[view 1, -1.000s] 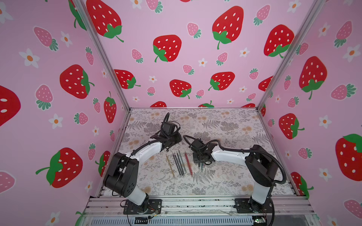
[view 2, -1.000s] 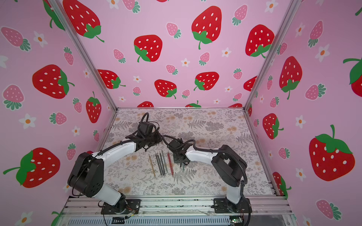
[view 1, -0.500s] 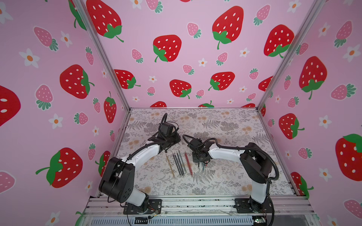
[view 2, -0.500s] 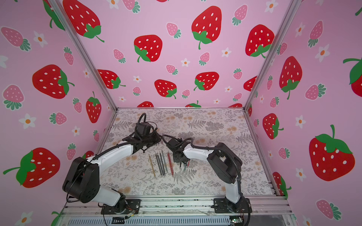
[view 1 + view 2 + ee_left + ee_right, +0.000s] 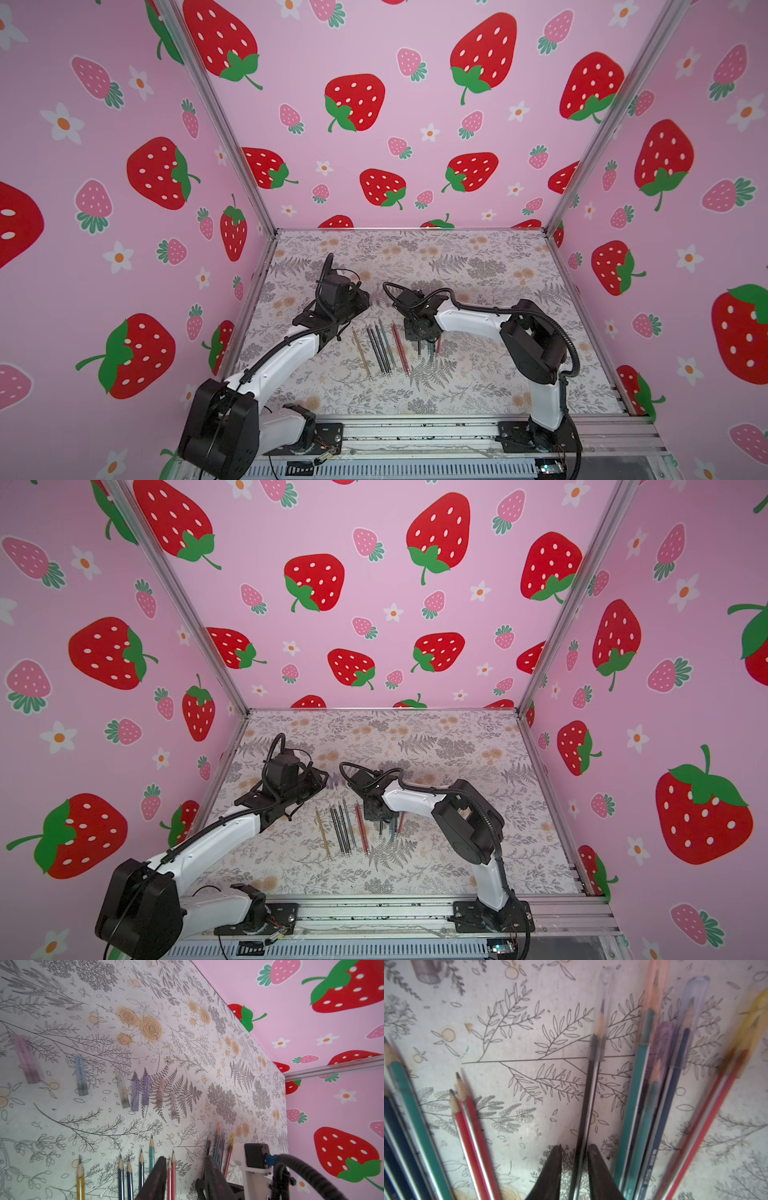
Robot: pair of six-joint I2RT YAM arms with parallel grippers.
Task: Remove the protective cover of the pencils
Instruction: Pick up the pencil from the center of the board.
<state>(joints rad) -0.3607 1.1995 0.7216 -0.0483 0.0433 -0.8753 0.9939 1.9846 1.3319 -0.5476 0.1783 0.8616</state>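
Black pencil (image 5: 589, 1095) lies between narrow jaws of right tool (image 5: 575, 1145) (clear cap (image 5: 605, 987) on, unclamped).

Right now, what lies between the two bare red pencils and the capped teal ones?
In the right wrist view, one black pencil with its clear cap on, straddled by the right gripper; otherwise bare table.

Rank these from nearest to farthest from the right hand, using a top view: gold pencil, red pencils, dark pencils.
1. red pencils: lying right beside the right hand, on its left.
2. dark pencils: in the middle of the row.
3. gold pencil: alone at the row's far left end.
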